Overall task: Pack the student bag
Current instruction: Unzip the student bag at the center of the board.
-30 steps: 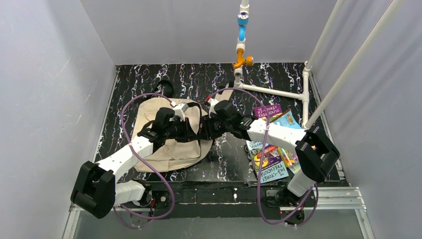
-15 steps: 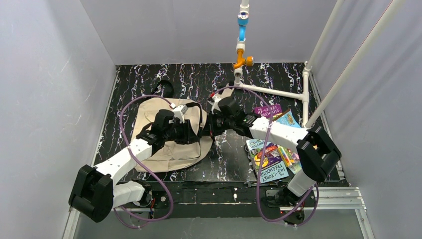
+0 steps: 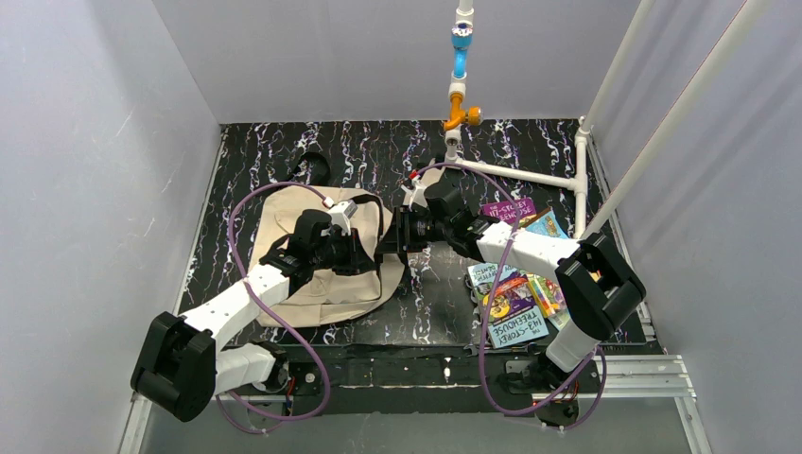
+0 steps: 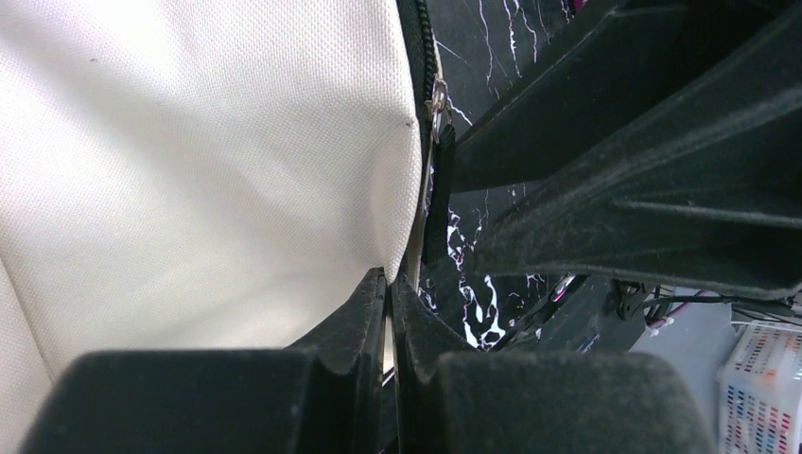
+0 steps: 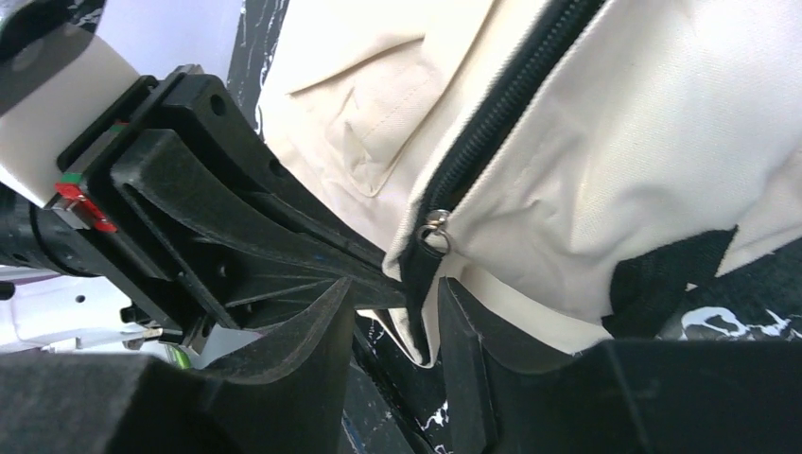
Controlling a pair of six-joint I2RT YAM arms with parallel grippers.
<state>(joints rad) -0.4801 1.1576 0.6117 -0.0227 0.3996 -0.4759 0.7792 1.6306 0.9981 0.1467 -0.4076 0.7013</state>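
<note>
Beige cloth is pinched in my left jaws; they are clenched tight on the edge of the student bag [image 4: 189, 170], right beside its black zip [image 5: 501, 113]; my right jaws stand released, one finger either side of the black zip pull [image 5: 423, 284] that hangs from a small metal ring, not closed on it; the two sets of jaws meet nose to nose at the bag's right edge. Outward from there, the bag lies flat on the black marbled counter [image 3: 284, 151], left of centre, partly under my left arm [image 3: 236, 303]; its long axis runs from the far side toward the arm bases, leaning slightly, with the zipped edge facing right; a black loop [image 3: 312, 168] shows at its far end, so the top seems to point away from me, though the arms hide too much to be sure. Colourful books [image 3: 515, 303] lie heaped on the right, apart from the bag, beside my right arm [image 3: 530, 251]; a white pipe frame [image 3: 520, 175] stands behind them.
</note>
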